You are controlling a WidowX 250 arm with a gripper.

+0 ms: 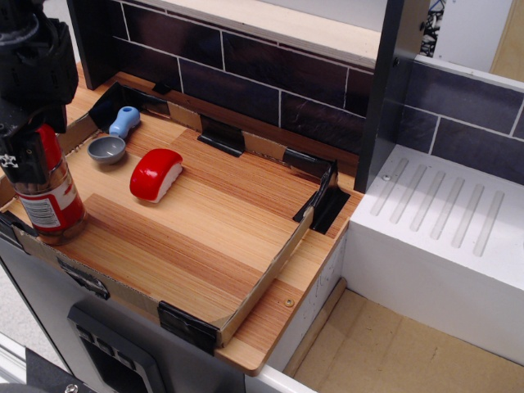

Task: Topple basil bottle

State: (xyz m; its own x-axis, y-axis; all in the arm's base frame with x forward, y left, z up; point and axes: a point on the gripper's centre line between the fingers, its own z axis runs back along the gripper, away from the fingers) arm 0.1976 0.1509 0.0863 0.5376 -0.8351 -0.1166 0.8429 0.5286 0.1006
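Note:
The basil bottle (52,203) stands about upright at the front left corner of the wooden tray (213,229). It is a clear jar with a red cap, a red-and-white label and brownish contents. My black gripper (33,154) comes down from the top left and sits around the bottle's cap. One finger (20,160) covers the cap's left front, and the other finger is hidden behind the cap. The gripper appears shut on the cap.
A red-and-white sushi toy (155,173) and a blue-handled scoop with a small grey bowl (107,149) lie at the tray's back left. The tray has low cardboard walls. A dark tiled wall runs behind it. A black post (393,90) and a white ribbed drainboard (442,221) stand to the right.

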